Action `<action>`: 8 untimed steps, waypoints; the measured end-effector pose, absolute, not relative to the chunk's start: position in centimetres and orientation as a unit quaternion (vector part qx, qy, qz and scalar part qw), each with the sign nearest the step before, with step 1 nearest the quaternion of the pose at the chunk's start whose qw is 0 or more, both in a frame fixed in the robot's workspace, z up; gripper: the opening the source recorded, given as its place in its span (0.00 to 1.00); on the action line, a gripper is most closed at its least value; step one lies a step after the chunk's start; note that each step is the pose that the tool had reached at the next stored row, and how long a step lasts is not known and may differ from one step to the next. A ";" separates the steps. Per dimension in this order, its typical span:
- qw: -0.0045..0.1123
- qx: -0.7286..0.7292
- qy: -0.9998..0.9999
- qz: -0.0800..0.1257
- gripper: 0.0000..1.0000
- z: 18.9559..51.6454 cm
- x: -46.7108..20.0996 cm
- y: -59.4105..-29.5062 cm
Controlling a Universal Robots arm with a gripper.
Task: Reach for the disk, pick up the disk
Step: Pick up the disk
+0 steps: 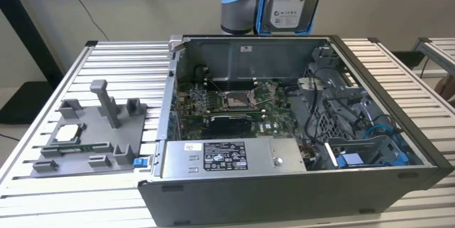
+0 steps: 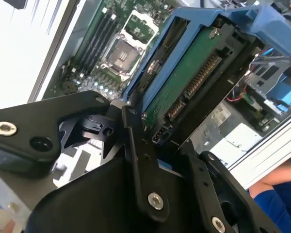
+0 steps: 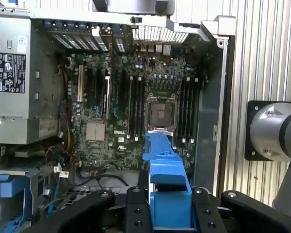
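Note:
The disk (image 1: pixel 290 1), a silver drive with a white label in a bright blue bracket, hangs upright in the air above the far wall of the open computer case (image 1: pixel 213 201). In the second wrist view its green circuit-board side (image 2: pixel 184 82) faces the camera, and the black fingers (image 2: pixel 136 145) press on both sides of it. In the first wrist view the blue bracket's edge (image 3: pixel 165 170) stands between the two black fingers (image 3: pixel 135 211). My gripper (image 3: pixel 169 213) is shut on the disk, high over the motherboard (image 3: pixel 131 107).
Inside the case lie the power supply (image 1: pixel 220 156), cables and a blue cage (image 1: pixel 355 160) at the exterior view's right. A grey fixture (image 1: pixel 92 132) stands on the slatted table (image 1: pixel 121 57) left of the case. A person's blue sleeve (image 2: pixel 276 201) is beside the table.

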State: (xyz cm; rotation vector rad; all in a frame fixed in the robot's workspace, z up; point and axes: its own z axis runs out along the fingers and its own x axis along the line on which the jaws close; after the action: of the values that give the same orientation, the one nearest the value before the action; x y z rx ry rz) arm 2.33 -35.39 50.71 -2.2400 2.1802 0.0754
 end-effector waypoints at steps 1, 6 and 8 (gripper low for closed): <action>0.007 -0.716 0.697 0.024 0.00 50.7 2.7 -35.5; 0.007 -0.716 0.697 0.024 0.00 50.6 4.7 -36.0; 0.007 -0.716 0.697 0.025 0.00 50.6 5.6 -36.1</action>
State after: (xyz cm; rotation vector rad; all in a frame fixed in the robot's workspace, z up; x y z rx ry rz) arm 5.63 -36.12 50.65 -2.2407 2.1810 0.0773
